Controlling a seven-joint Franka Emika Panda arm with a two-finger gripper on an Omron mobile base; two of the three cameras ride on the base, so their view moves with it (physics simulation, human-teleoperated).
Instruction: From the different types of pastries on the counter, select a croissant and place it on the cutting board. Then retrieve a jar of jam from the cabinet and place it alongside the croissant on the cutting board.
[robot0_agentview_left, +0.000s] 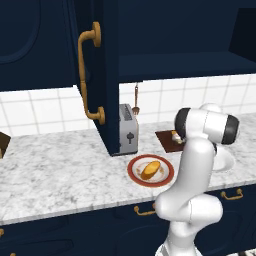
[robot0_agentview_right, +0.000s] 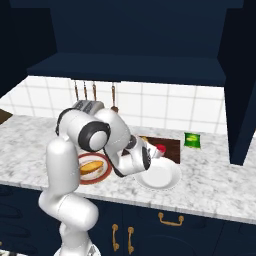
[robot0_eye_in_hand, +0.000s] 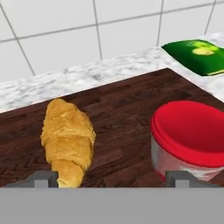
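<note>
Dark wood-grain cutting board, marbled stone counter, flaky croissant.

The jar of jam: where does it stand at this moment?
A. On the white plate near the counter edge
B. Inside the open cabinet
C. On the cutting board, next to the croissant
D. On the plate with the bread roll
C: in the hand view the jar of jam stands on the dark cutting board, with the croissant lying beside it and a gap of bare board between them.
</note>
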